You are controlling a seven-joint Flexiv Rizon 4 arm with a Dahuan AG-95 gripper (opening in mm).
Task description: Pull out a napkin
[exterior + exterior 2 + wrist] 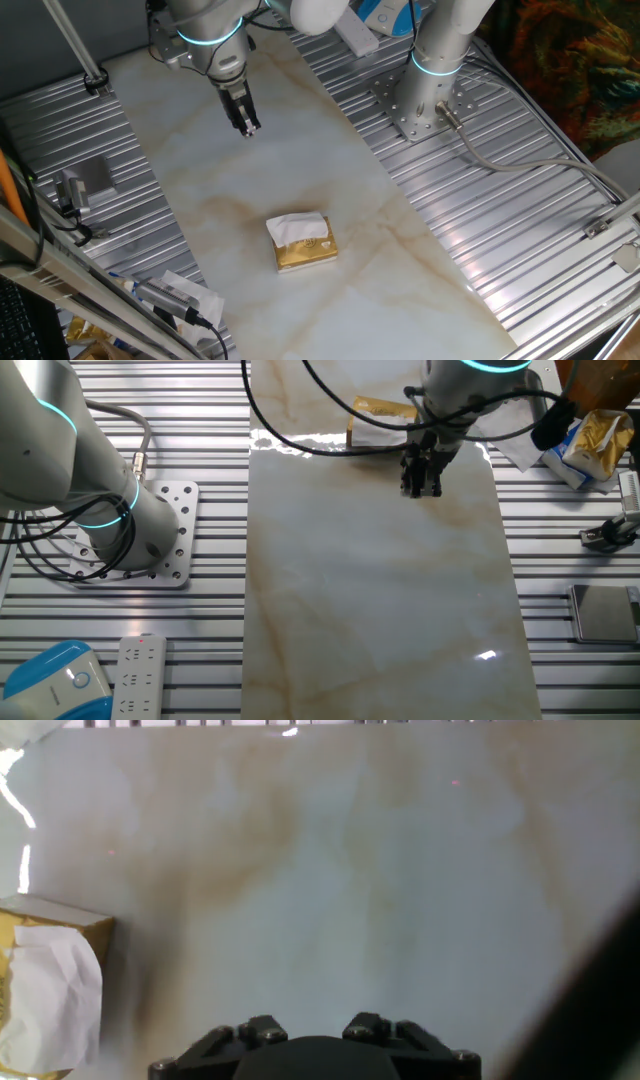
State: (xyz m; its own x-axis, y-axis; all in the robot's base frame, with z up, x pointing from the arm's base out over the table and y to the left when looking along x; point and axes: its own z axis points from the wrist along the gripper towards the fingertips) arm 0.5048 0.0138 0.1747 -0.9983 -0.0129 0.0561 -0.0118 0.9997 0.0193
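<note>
The white napkin [297, 228] sticks up, creased, from the top of a small gold tissue pack [307, 252] lying on the marble table. In the hand view the napkin [52, 995] and the pack [60, 920] sit at the left edge. In the other fixed view the pack [376, 410] lies at the far end, partly behind cables. My gripper [248, 127] hangs above the table, well away from the pack and touching nothing. Its jaws look closed and empty [420, 488]. The hand view shows only the finger bases [262, 1030] at the bottom edge.
A second arm's base [425, 95] is bolted on the ribbed metal right of the marble slab [330, 170]. Crumpled wrappers and cables [185, 295] lie at the near left. A power strip [138, 675] and a blue device [55, 680] lie near that base.
</note>
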